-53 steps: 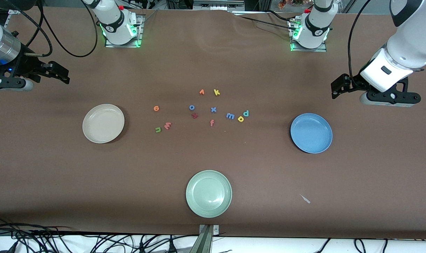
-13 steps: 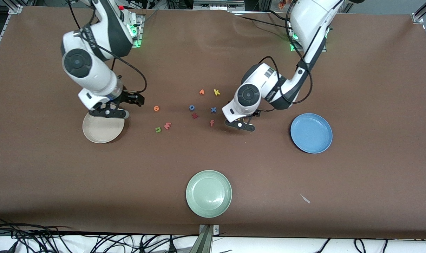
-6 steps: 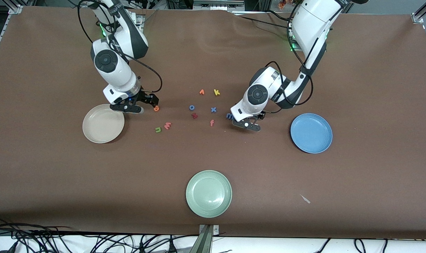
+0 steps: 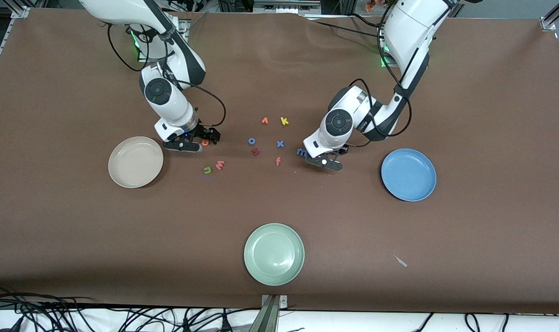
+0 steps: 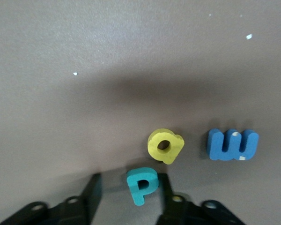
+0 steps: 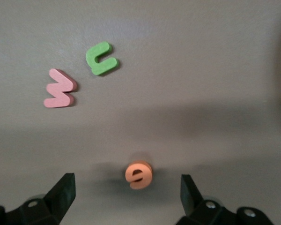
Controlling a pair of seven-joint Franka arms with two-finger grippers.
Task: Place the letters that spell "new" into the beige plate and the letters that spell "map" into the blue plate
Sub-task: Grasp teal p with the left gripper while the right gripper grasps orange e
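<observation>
The left tool [image 4: 324,162] is down at the table [image 4: 491,115], over the cluster of "map" letters toward the left arm's end of the loose letters. In the left wrist view the teal p [image 5: 142,185] lies flat between the tool's two dark fingers [image 5: 91,197], which stand close on either side of it with narrow gaps showing; whether they already press on it I cannot tell. The yellow a [image 5: 165,145] lies just beside the p, clear of the fingers, and the blue m [image 5: 232,144] lies near the a, apart from it; in the front view only the m [image 4: 301,151] peeps out beside the tool. The blue plate [image 4: 408,174] sits well apart, toward the left arm's end. The right tool [image 4: 204,142] is low over the orange e [image 4: 205,142], its fingers [image 6: 61,190] spread wide and holding nothing; in the right wrist view the e [image 6: 139,175] lies on the table midway between them, touching neither. The pink w [image 4: 220,164] and the green n [image 4: 207,170] lie side by side, nearer the front camera than the e. The beige plate [image 4: 135,162] sits just beside the right tool, toward the right arm's end
</observation>
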